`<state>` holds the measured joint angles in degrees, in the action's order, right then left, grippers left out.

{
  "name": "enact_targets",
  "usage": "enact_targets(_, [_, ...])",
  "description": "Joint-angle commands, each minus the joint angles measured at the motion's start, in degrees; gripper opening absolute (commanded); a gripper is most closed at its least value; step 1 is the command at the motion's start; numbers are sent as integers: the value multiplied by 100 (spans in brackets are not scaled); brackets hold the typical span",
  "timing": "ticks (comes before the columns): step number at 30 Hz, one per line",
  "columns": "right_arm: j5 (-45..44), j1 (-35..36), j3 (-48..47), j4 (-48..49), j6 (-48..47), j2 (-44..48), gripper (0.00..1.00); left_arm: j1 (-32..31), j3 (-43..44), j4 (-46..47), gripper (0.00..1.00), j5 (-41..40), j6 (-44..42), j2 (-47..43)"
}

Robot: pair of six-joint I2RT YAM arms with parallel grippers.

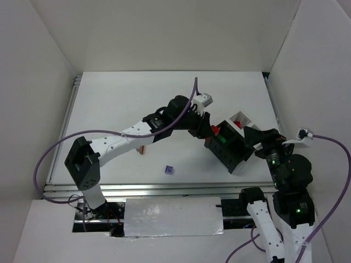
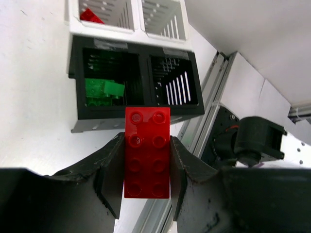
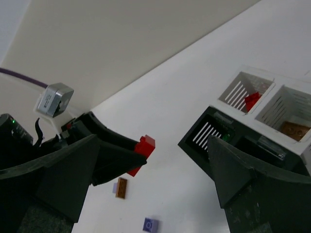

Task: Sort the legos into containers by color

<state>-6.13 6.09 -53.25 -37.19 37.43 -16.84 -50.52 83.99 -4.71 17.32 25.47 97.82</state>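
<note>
**Top view.** You have the left gripper (image 1: pixel 207 130) reached across the table (image 1: pixel 109 98) to the containers (image 1: pixel 241 161), which sit at 3 o'clock from the table's middle. The red lego (image 1: pixel 215 130) shows at its tip, by the block's 9 o'clock edge. The right gripper (image 1: pixel 253 136) hangs at the block's 2 o'clock side. A lavender lego (image 1: pixel 169 170) lies loose at 6 o'clock near the front edge. A brown-orange lego (image 1: pixel 142 149) lies at 8 o'clock, just beside the left arm.

**Left wrist view.** The jaws are clamped on the long sides of the red lego, studs facing the camera. The block lies beyond it at 12 o'clock. The black cell at 11 o'clock holds green legos (image 2: pixel 103 91). The white cell behind that one holds a second red lego (image 2: pixel 91 15).

**Right wrist view.** The right fingers (image 3: pixel 73 170) stand wide apart. The held red lego hangs at 9 o'clock from the block, apart from it. A brown piece (image 3: pixel 294 130) lies in the white cell at 3 o'clock.
</note>
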Motion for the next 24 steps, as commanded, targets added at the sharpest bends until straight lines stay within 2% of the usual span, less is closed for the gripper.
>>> enact_targets(1, [778, 7, 61, -227, -114, -276, 99, -142, 102, 523, 0, 333, -235, -131])
enact_targets(6, [2253, 15, 656, 421, 668, -356, 96, -493, -759, 1182, 0, 105, -754, -755])
enact_targets(9, [2537, 15, 982, 747, 1143, -355, 94, -713, -1067, 1332, 0, -272, -1096, -1010])
enact_targets(15, [3319, 15, 1467, 1257, 1688, -452, 91, -1170, -1973, 2263, 0, -1142, -1721, -1669])
enact_targets(18, [3820, 24, 1625, 1600, 1952, -469, 84, -1258, -2149, 2492, 0, -1362, -1844, -1854])
enact_targets(24, [4128, 59, 1748, 1899, 2137, -548, 76, -1302, -1948, 2334, 0, -1451, -1976, -1767])
